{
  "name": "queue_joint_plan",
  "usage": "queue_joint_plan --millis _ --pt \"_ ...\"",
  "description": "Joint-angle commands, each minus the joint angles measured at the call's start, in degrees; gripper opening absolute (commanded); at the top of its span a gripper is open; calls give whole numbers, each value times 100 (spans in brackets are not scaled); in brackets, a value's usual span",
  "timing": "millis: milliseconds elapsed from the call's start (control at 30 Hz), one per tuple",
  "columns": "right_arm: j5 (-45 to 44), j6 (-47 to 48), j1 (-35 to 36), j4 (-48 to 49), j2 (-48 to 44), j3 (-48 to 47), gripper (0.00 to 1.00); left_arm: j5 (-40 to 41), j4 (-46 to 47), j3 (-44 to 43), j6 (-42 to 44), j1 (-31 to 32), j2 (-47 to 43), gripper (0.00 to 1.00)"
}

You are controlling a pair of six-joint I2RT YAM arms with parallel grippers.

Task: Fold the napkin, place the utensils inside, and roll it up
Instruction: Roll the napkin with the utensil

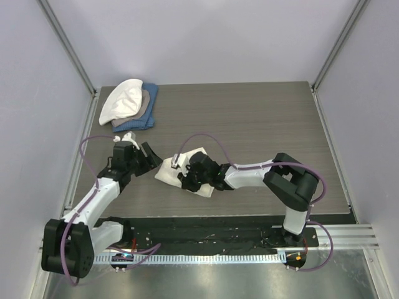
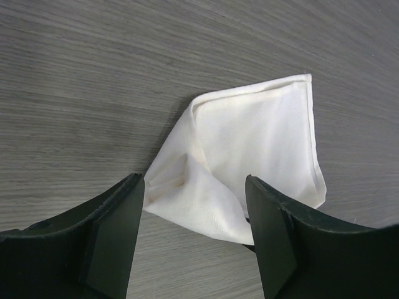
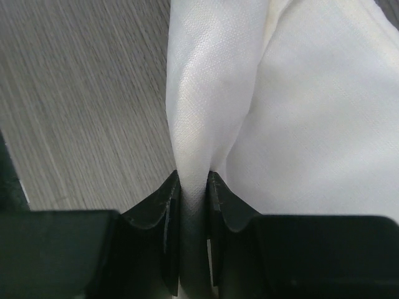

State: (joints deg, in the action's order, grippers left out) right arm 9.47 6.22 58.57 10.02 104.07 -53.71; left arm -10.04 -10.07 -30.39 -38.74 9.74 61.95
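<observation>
The cream napkin (image 1: 168,171) lies folded and bunched in the middle of the table. My right gripper (image 1: 186,177) sits on top of it. In the right wrist view, my right gripper (image 3: 193,177) is shut on a raised fold of the napkin (image 3: 312,124). My left gripper (image 1: 152,158) stands open at the napkin's left edge. The left wrist view shows the left gripper (image 2: 194,182) with its jaws wide apart, holding nothing. There the napkin (image 2: 255,143) lies just beyond them, one corner reaching between the fingers. The utensils are hidden or out of view.
A stack of white, tan and blue cloths (image 1: 129,104) lies at the back left of the wood-grain table (image 1: 262,118). Grey walls close in the table on three sides. A black rail (image 1: 206,237) runs along the near edge.
</observation>
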Motion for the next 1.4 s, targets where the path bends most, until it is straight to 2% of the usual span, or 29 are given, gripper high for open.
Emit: queue_joint_plan --millis 0,200,533,633,733,800,833,867,933,1100,1267,1300,1367 --pt "1626 -551 -327 -1 69 308 24 336 -31 217 -19 2 -359 70" --pt "2593 -850 -750 175 490 239 24 91 303 385 -28 2 -131 68" --pt "2805 -921 -987 272 746 160 23 -261 989 560 -63 2 607 61" --pt "2805 -912 -996 255 773 142 23 -340 1261 552 -99 2 844 53" --pt "2718 -929 -996 220 702 159 25 -323 1279 508 -99 2 1037 40" --pt "2586 -921 -996 62 615 81 32 -332 1262 464 -99 2 1134 34" --pt "2542 -912 -996 -43 571 37 35 -349 1244 455 -99 2 1196 28" --pt "2411 -894 -996 -253 475 -59 44 -358 1235 412 -99 2 1231 26" --pt "2270 -851 -996 -491 360 -174 53 -384 1191 376 -99 2 1301 22" --pt "1482 -649 -891 -1167 -236 -534 68 -437 1103 297 -90 2 1389 21" --pt "101 -183 -277 -1196 -747 -640 73 -490 1033 244 -81 2 1425 20" --pt "-519 -52 -136 -1161 -844 -640 73 -490 1033 236 -90 2 1425 20" --pt "-1207 378 356 -960 -880 -597 74 -490 1024 218 -72 2 1451 20"
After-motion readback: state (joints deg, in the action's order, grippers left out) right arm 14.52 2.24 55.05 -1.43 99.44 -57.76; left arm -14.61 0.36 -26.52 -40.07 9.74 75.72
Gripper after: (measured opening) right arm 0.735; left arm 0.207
